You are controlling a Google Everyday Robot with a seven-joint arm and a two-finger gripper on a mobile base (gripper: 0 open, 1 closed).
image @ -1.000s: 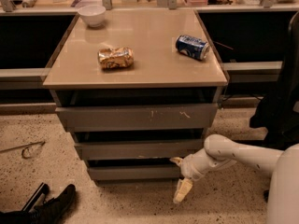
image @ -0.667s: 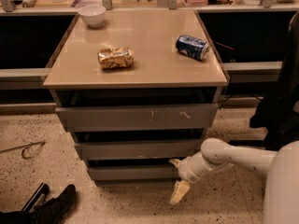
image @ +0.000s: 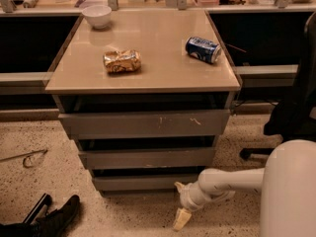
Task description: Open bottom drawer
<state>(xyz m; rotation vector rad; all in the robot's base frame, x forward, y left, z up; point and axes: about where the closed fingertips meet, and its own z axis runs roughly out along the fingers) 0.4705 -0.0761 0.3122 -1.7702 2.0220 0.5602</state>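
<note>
bottom drawer [image: 143,182]: lowest of 3 fronts under the worktop [image: 163,75], looks closed | claw [image: 179,203]: released, empty, just below the drawer's right end | handling: stiff, smooth, no handle, likely light; I'd hook the front's top lip.

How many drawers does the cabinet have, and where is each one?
3. The top drawer sits under the tabletop, the middle drawer below it, the bottom drawer nearest the floor. The gripper is low, right of the bottom drawer.
</note>
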